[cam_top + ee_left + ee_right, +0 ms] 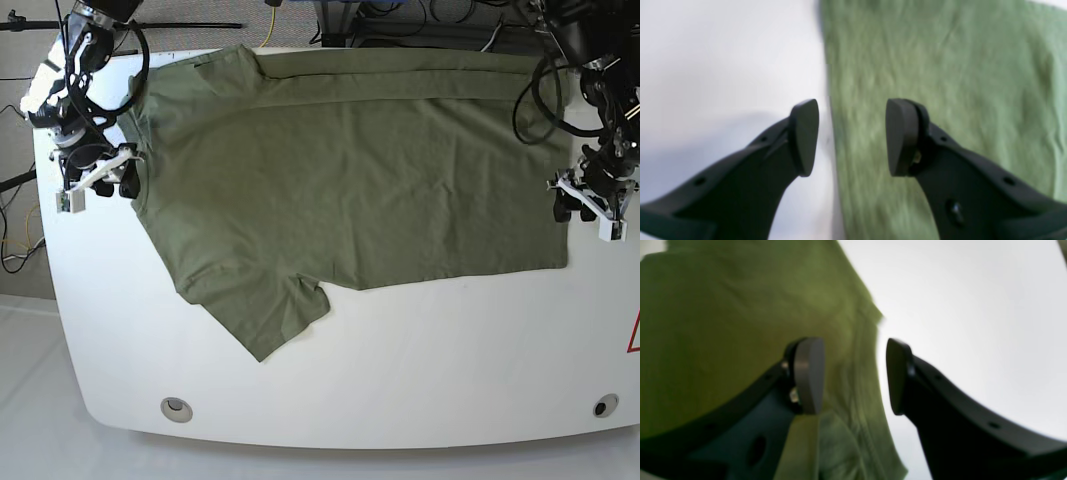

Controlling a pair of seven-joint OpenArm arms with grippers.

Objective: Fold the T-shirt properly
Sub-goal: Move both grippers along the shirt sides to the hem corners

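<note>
Plainly, the T-shirt [350, 170], soft matte olive cotton with faint wrinkles, lies spread flat across the smooth white table [400, 380], one sleeve pointing toward the near edge. The left gripper [852, 137] straddles its hem edge, dark rounded pads apart, grasping nothing. The right gripper [855, 376] likewise stands parted over the shirt's opposite border.
</note>
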